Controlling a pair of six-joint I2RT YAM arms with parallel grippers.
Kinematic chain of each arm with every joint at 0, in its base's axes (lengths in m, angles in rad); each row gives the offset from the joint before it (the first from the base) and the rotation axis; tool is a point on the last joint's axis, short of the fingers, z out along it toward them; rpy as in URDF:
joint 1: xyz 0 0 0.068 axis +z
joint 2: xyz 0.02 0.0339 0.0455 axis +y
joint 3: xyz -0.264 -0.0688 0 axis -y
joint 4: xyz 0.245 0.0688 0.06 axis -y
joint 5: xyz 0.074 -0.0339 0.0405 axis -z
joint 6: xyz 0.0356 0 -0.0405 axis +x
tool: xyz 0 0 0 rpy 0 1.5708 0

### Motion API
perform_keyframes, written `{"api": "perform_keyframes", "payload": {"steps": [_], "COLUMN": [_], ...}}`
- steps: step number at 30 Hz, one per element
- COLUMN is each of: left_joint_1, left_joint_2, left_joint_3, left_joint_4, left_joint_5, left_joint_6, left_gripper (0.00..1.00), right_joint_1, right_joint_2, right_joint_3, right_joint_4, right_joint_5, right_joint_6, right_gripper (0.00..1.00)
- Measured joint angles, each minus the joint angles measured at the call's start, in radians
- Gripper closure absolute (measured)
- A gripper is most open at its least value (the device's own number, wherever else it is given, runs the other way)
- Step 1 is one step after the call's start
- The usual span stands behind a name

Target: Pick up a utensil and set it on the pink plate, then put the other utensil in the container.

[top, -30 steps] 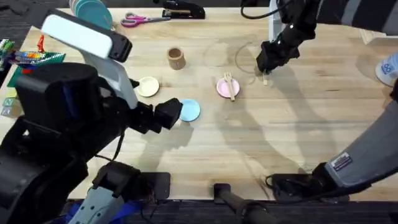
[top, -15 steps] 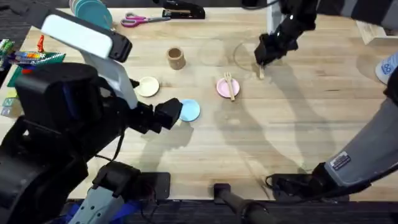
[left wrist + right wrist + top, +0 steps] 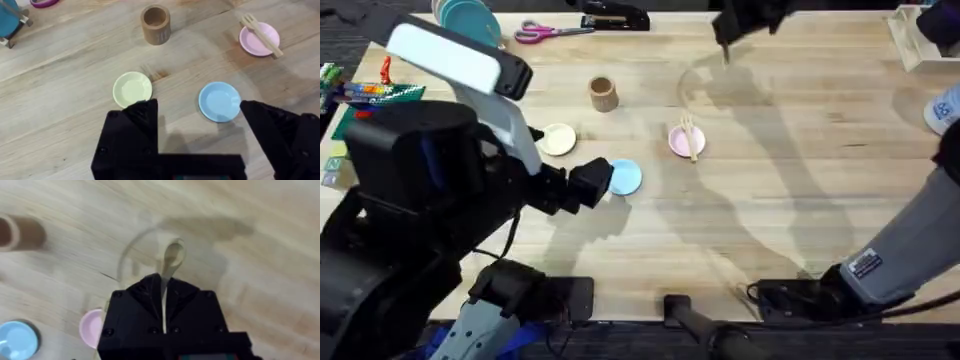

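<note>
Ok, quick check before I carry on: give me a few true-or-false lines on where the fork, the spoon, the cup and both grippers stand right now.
1. The fork lies across the pink plate. True.
2. The spoon sits inside the wooden cup. False: the right gripper holds it by the handle above the table, bowl pointing away from the fingers.
3. The left gripper is shut on the blue plate. False: it is open and holds nothing; the plate lies flat on the table.
4. The cup stands upright and looks empty in the left wrist view. True.
5. The yellow plate carries a utensil. False: it is bare.
</note>
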Motion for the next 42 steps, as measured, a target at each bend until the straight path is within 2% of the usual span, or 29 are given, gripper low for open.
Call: {"api": "perform_keyframes", "payload": {"steps": [9,13,23,33,42], "left_joint_1": [0.000,0.000,0.000,0.000,0.000], "left_joint_2": [0.000,0.000,0.000,0.000,0.000], "left_joint_3": [0.000,0.000,0.000,0.000,0.000], "left_joint_4": [0.000,0.000,0.000,0.000,0.000], "left_joint_5": [0.000,0.000,-0.003,-0.003,-0.003], "left_joint_6": [0.000,0.000,0.000,0.000,0.000], "left_gripper": [0.008,0.008,0.007,0.007,0.007], "right_joint_1": [0.091,0.099,0.062,0.063,0.103], "right_joint_2": [0.000,0.000,0.000,0.000,0.000], "right_joint_3": [0.155,0.176,0.177,0.177,0.177], "right_joint_4": [0.042,0.067,0.112,0.171,0.232], "right_joint_5": [-0.001,-0.019,-0.262,-0.391,-0.480], "right_joint_6": [-0.041,-0.070,-0.149,-0.196,-0.238], "right_gripper": [0.970,0.970,0.970,0.970,0.970]}}
